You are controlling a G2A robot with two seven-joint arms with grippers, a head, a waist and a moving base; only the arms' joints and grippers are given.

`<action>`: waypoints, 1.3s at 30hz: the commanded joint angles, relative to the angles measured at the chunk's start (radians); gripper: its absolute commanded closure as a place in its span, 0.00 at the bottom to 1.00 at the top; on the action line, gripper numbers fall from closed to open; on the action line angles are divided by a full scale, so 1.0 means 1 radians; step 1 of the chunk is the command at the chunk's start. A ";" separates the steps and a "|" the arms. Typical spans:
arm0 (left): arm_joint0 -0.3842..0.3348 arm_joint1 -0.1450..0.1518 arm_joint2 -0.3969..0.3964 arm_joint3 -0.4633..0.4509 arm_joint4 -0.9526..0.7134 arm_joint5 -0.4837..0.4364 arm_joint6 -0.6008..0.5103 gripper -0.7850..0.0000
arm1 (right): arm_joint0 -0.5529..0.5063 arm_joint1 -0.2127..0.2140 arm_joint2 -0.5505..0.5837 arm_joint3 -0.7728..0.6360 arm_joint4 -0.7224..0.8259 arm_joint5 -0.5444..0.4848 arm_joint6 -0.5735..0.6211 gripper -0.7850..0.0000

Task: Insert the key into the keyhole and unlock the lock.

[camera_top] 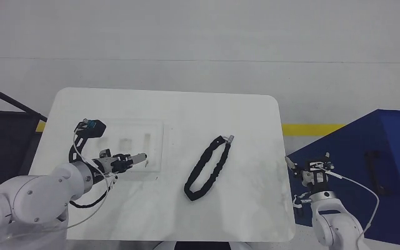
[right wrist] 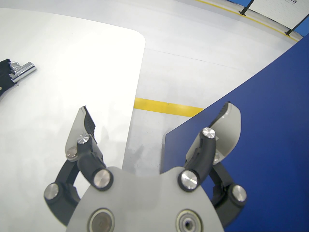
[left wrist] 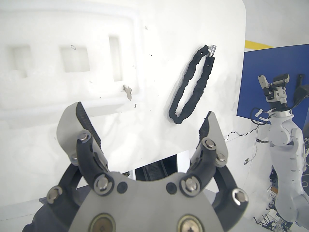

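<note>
Top view: left gripper (camera_top: 142,157), jaws wide and empty, sits over the 4 o'clock corner of the foam tray (camera_top: 125,128). The key (left wrist: 128,92) lies flat on the tray just ahead of it. Lock (camera_top: 206,169) is at its 3 o'clock, long axis 1-to-7. Right gripper (right wrist: 154,107), also open, is well apart; left arm is nearer.

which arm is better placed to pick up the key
Left. The left gripper, open, hovers right by the foam tray where the key lies. The right gripper, also open, sits at the table edge beyond the chain lock.
</note>
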 commanded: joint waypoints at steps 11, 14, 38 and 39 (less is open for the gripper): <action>-0.220 0.051 0.409 0.243 0.306 -0.053 -0.053 0.00 | 0.000 0.000 0.000 0.000 0.000 0.000 0.000 0.00; -0.286 0.063 0.471 0.339 0.275 -0.053 -0.053 0.00 | 0.000 0.000 0.000 0.000 0.000 0.000 0.000 0.00; -0.422 0.223 0.628 0.461 0.060 -0.052 -0.053 0.25 | 0.000 0.000 0.000 0.000 0.000 0.000 0.000 0.00; -0.428 0.228 0.633 0.468 0.056 -0.052 -0.053 0.28 | 0.000 0.000 0.000 0.000 0.000 0.000 0.000 0.00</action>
